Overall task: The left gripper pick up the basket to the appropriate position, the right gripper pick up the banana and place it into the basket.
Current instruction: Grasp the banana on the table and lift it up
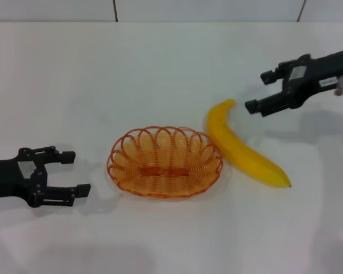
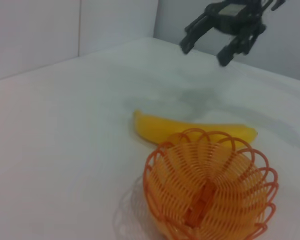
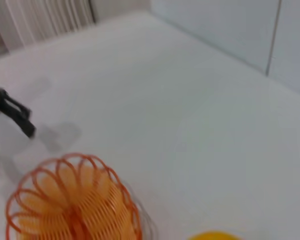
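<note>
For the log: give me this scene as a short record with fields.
surface: white table
basket: orange wire, on the table, nothing in it
banana: lying on the table, beside the basket on the robot's right, nearly touching its rim
left gripper: jaws open, low by the table, left of the basket, holding nothing
right gripper: jaws open, near the banana's far tip, holding nothing
task progress: neither object grasped

No legible text, numbers or brand marks anywhere. Right claw (image 1: 256, 90) carries a small white label on its body, just behind the fingers; whatever is printed there is too small to read. A second pale tag sits farther back on the same arm, equally unreadable. Nothing written on the counter (image 1: 160, 68).
</note>
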Robot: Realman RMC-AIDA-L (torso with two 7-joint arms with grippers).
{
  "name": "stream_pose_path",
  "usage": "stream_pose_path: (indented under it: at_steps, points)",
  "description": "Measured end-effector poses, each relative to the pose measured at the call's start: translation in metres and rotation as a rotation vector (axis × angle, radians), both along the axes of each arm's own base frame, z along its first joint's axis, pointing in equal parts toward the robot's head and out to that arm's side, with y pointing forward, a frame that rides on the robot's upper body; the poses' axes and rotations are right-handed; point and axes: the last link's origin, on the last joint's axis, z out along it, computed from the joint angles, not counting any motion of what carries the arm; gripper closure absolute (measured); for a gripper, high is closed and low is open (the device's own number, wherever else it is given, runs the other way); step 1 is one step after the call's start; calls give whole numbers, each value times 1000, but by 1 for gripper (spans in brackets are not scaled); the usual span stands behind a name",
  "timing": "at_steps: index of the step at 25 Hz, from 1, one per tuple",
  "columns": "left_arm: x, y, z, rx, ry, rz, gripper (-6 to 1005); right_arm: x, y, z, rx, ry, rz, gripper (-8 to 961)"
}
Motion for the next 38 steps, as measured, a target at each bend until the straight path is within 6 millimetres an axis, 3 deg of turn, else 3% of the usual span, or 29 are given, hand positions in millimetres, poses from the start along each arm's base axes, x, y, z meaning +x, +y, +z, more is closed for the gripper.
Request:
stream_pose_path:
  at_steps: [4,11,21,38]
  points:
    - [2,2,0,-2,2,-8,91,-9,2,-14,-53,-73,-50,60]
    - [5,6,-2,-4,2,-25,91,-7,-1,-30,-97,-175,-154,60]
    - [7,8,-7,-11,-9,-42,92,-16,0,-57,-119,-242,-193,61]
    - [14,12,-9,-21,-9,-70,91,-6,4,-78,-160,-269,-298,60]
